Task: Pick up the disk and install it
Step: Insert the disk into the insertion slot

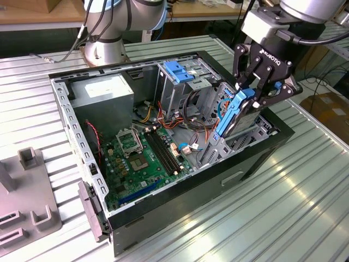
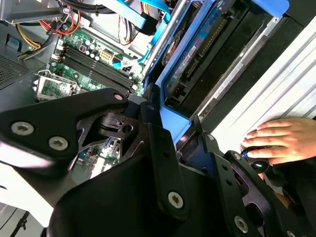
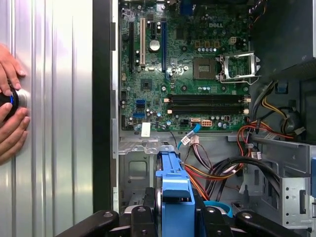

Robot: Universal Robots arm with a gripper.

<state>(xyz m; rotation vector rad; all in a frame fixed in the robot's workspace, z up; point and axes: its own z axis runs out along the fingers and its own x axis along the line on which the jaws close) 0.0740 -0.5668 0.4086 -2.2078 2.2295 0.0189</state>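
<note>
- The gripper [image 1: 257, 94] is clamped on the disk [image 1: 238, 113], with a finger on either side of its upper end.
- The disk is a thin grey metal slab edged in bright blue plastic, standing tilted on edge.
- Below the fingers, its lower end sits inside the open computer case [image 1: 180, 202].

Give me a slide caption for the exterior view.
Black robot gripper clamps the blue-framed grey metal disk, steeply tilted, at one end of the open black computer case.
</note>
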